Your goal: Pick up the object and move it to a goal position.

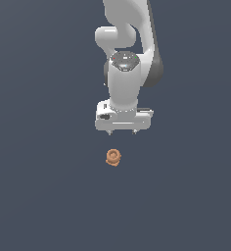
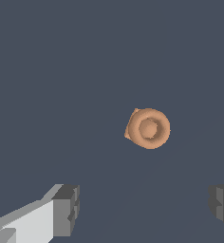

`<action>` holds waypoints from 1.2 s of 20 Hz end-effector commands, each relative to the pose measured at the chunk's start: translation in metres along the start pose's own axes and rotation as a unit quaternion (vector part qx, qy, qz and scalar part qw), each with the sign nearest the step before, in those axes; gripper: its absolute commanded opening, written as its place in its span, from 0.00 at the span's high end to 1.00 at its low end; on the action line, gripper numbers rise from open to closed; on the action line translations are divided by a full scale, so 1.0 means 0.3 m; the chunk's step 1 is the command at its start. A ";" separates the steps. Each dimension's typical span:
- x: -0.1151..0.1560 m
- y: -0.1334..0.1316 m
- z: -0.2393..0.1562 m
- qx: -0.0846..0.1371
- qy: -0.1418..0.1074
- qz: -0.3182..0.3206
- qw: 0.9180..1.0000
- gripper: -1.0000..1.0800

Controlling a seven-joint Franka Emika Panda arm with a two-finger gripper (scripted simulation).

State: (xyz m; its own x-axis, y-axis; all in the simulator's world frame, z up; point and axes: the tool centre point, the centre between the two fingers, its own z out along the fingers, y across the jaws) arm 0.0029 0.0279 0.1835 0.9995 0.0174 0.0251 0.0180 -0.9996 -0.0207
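The object [image 1: 113,157] is a tiny orange-brown knobbly piece with stacked ring-like ridges, lying on the dark grey surface. In the wrist view the object [image 2: 148,128] shows from above as a ring with a round centre. My white gripper [image 1: 121,132] hangs above it, apart from it, with its short fingertips just showing under the hand. In the wrist view the gripper [image 2: 144,209] is open and empty, its two grey fingertips [image 2: 66,210] spread wide, with the object beyond the gap between them.
The white arm [image 1: 125,54] rises out of the exterior view's upper edge. The dark grey floor [image 1: 39,196] spreads flat all around. No other thing shows.
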 end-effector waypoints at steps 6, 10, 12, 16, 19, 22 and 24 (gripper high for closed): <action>0.004 -0.006 -0.006 0.000 0.002 -0.008 1.000 0.04; 0.008 -0.016 -0.020 0.001 0.005 -0.023 1.000 0.04; 0.007 -0.018 -0.025 0.001 0.006 -0.028 1.000 0.04; 0.007 -0.018 -0.024 0.001 0.006 -0.027 1.000 0.04; 0.013 -0.012 -0.011 0.001 0.005 -0.018 1.000 0.04; 0.024 -0.002 0.012 0.001 0.004 -0.001 1.000 0.04; 0.033 0.008 0.034 0.001 0.002 0.014 1.000 0.04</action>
State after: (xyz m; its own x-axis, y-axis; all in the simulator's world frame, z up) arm 0.0112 0.0280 0.1784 0.9994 0.0109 0.0320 0.0116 -0.9997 -0.0223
